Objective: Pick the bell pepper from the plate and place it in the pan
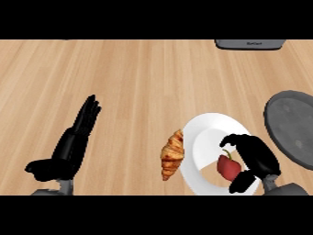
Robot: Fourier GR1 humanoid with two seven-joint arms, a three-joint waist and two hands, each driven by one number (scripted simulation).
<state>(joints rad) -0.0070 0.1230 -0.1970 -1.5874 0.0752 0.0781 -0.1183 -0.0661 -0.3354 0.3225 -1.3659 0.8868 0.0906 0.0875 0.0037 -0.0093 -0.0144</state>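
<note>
Over the plate (209, 126), the right hand (257, 156) curls around the pepper (228, 168) to lift it toward the pan (301, 131), while the left hand (74, 142) rests with straight fingers.

A white plate (209, 133) sits on the wooden counter (131, 78). A red bell pepper (228, 167) lies on the plate. The right hand (257, 158) curls around the pepper from the right side. A croissant (173, 153) lies just left of the plate. A dark grey pan (301, 128) is just right of the plate. The left hand (74, 142) rests open at the left, fingers up. A grey thing (250, 44) peeks in at the top.
</note>
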